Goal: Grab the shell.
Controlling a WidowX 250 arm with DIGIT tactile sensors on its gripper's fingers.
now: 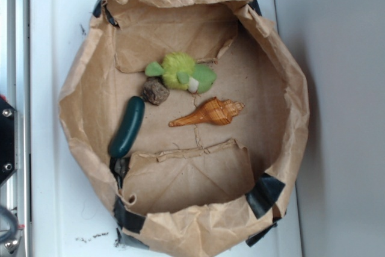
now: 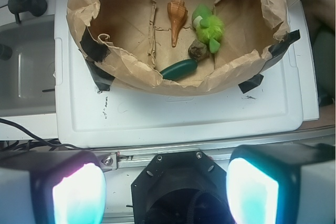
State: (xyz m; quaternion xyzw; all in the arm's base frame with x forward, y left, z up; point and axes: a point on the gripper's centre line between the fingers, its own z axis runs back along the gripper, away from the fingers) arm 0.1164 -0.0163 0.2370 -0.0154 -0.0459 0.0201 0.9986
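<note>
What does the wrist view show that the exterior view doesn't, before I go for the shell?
Only the wrist view shows the gripper, jaws spread wide apart with nothing between them, well short of the bag, and a grey tray to one side. Only the exterior view shows the whole crumpled brown paper bag from above. Both show the glossy orange-tan spiral shell, the dark green cucumber-shaped thing, the small brown rough lump and the fuzzy green toy.
</note>
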